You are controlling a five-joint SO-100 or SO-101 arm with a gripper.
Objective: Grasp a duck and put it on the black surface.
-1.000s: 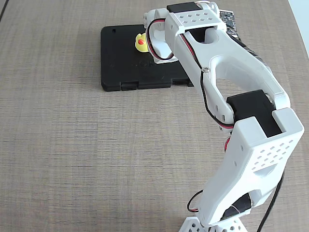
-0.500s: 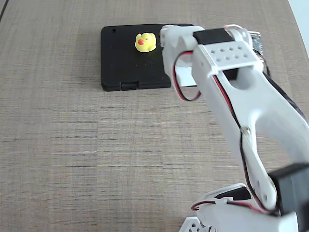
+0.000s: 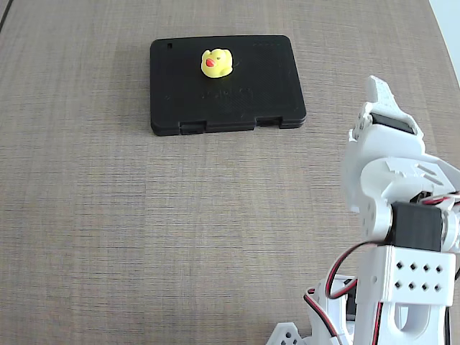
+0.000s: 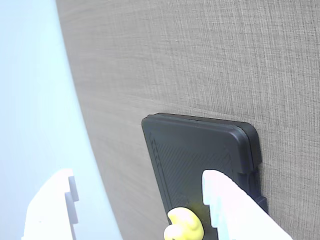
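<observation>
The yellow duck (image 3: 215,62) sits upright on the black surface (image 3: 266,72), near the far edge of that flat case, at the top middle of the fixed view. My gripper (image 3: 381,106) is folded back over the arm's base at the right, well away from the case and above the table. The wrist view shows the gripper (image 4: 137,176) open, its white fingers (image 4: 235,210) spread wide with nothing held. Far beyond the fingers lie the black surface (image 4: 200,150) and the duck (image 4: 182,227), cut off by the bottom edge.
The case lies on a grey-brown wood-grain table (image 3: 108,215). A pale strip (image 3: 447,21) marks the table's right edge, and also shows as the pale strip (image 4: 30,100) in the wrist view. The arm's base (image 3: 388,309) fills the bottom right corner.
The arm has pulled back from over the case to the lower right and folded up. The duck stays on the black case where it was let go.
</observation>
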